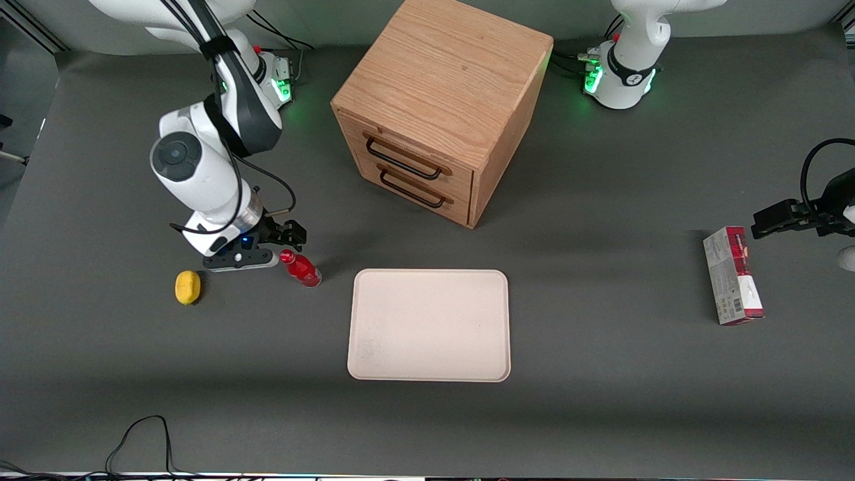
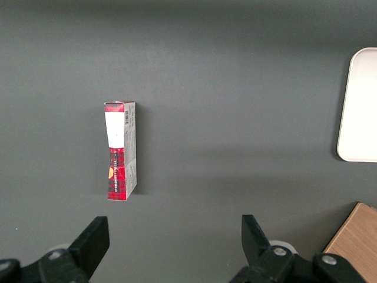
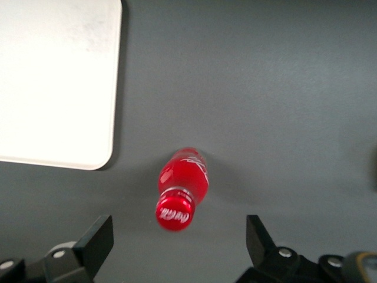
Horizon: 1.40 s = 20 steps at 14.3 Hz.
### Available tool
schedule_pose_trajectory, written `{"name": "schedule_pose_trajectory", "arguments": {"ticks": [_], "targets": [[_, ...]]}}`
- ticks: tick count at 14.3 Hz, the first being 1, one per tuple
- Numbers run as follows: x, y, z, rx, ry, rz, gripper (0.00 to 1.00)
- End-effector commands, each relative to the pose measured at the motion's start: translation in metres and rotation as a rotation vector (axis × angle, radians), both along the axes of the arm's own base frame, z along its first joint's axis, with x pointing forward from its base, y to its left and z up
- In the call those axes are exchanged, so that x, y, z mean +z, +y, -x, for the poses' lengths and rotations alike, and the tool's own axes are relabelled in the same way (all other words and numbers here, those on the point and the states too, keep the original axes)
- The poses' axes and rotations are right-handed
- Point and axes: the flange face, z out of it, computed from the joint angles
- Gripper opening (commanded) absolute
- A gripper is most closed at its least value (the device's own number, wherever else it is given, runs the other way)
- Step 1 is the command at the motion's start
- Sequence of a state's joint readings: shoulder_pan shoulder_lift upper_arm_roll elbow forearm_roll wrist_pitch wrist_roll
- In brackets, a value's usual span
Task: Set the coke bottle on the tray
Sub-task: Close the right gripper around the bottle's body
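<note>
End effector spread above seemingly upright red coke bottle

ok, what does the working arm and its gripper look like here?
White rounded Franka links, a dark grey joint cap and black cables strapped along the arm. The gripper, above the table beside the coke bottle, has black fingers. Green light glows at the base.
</note>
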<state>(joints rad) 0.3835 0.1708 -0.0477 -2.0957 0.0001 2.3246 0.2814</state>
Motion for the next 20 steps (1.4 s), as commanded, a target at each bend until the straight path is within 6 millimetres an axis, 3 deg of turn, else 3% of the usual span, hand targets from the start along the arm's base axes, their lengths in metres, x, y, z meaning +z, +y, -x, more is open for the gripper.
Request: {"name": "schedule_pose_trajectory", "arguments": {"ticks": [1, 3, 10, 11, 13, 17, 20], "targets": [[-0.027, 0.003, -0.003, -0.007, -0.012, -0.008, 1.00], [-0.038, 0.004, -0.004, -0.007, -0.013, -0.006, 1.00], [-0.029, 0.005, -0.009, -0.005, -0.026, -0.010, 1.00], [-0.029, 0.005, -0.009, -0.006, -0.026, -0.011, 0.95], [-0.029, 0.005, -0.009, -0.008, -0.026, -0.011, 0.64], [-0.032, 0.006, -0.007, 0.002, -0.016, -0.006, 0.24], [-0.030, 0.006, -0.008, 0.007, -0.018, -0.006, 0.11]]}}
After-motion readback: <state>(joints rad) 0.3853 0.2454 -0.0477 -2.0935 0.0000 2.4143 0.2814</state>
